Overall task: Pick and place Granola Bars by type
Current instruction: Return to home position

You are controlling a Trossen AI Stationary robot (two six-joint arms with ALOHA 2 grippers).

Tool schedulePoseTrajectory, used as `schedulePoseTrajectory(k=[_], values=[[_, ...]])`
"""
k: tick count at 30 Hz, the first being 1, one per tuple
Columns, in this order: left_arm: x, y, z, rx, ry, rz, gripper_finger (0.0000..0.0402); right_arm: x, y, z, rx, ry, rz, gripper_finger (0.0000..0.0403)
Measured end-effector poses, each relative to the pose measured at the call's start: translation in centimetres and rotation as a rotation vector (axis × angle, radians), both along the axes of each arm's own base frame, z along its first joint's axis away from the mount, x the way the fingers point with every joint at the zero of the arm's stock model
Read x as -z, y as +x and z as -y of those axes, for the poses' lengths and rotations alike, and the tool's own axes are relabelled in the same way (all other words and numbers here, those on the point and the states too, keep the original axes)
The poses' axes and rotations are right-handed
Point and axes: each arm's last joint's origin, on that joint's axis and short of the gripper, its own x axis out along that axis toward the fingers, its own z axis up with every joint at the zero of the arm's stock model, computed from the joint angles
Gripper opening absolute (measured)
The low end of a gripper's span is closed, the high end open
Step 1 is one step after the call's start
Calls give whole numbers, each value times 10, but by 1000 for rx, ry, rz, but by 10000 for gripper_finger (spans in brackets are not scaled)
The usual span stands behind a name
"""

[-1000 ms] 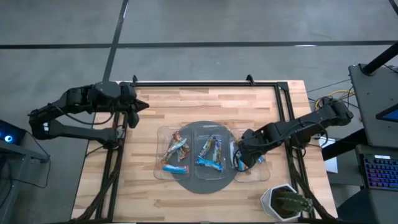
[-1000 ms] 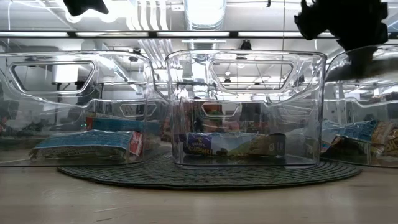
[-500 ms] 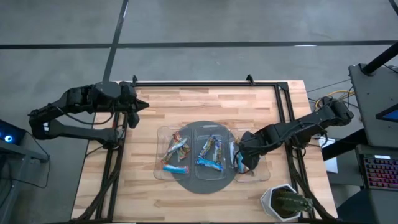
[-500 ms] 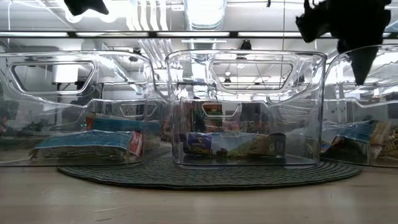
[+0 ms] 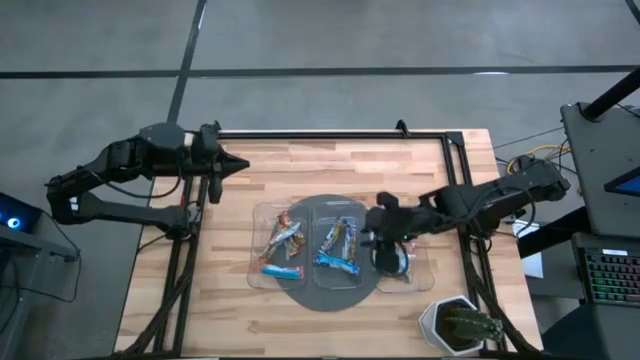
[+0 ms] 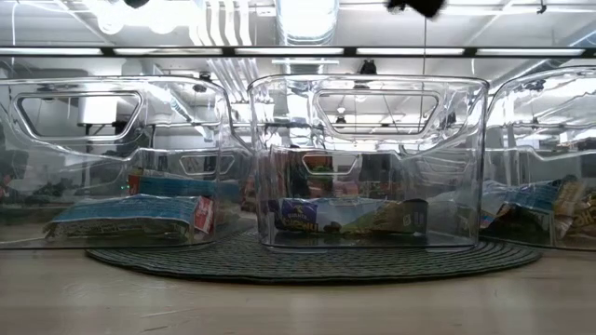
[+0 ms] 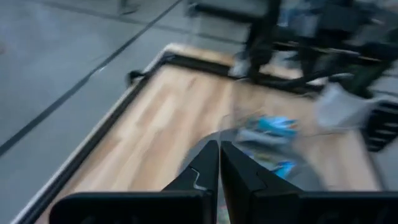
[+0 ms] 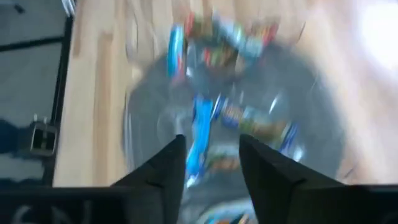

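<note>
Matte black left arm [image 5: 150,160], frame left, of rounded jointed segments; matching black right arm [image 5: 500,195], frame right. Dark tapering wedge fingers [image 7: 200,174], smooth-faced, tip each wrist.

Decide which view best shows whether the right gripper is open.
Right wrist view: the right gripper has fingers clearly apart. High view: only a dark shape over the clear bins. Low view: perhaps a sliver. Left wrist view: nothing sure.

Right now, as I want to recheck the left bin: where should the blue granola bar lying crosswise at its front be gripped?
Grip the blue granola bar at mid-length, jaws across its narrow width, coming straight down: it lies flat, and the left bin's clear walls block the sides. The open right gripper, above the mat, looks nearer than the left gripper near the table's left edge.
</note>
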Motion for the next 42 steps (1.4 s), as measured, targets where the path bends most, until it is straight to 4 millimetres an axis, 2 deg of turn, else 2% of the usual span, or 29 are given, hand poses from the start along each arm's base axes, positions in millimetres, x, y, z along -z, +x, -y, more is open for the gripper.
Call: schedulePoseTrajectory(k=[4, 9, 12, 15, 18, 23, 30, 35, 42], values=[[-6, 2, 3, 125, -7, 73, 0, -32, -2, 7, -29, -52, 112, 80], [-16, -3, 6, 179, 16, 173, 0, -68, -23, 19, -29, -51, 314, 17], [-16, -9, 4, 97, 45, 180, 0, -91, -41, 27, -38, -58, 514, 10], [-9, -13, 4, 48, 61, 188, 0, -96, -57, 38, -19, -73, 671, 9], [1, -15, 4, 33, 55, 261, 0, -79, -68, 48, 18, -78, 700, 8], [29, -17, 4, 31, 89, 398, 0, -42, -85, 63, 62, -102, 726, 8], [75, -19, 3, -11, 70, 416, 0, 2, -113, 81, 68, -95, 833, 8], [86, -26, 5, -9, 78, 430, 0, 37, -131, 87, 88, -107, 824, 8], [104, -30, 7, 39, 78, 424, 0, 72, -149, 91, 77, -111, 899, 8]])
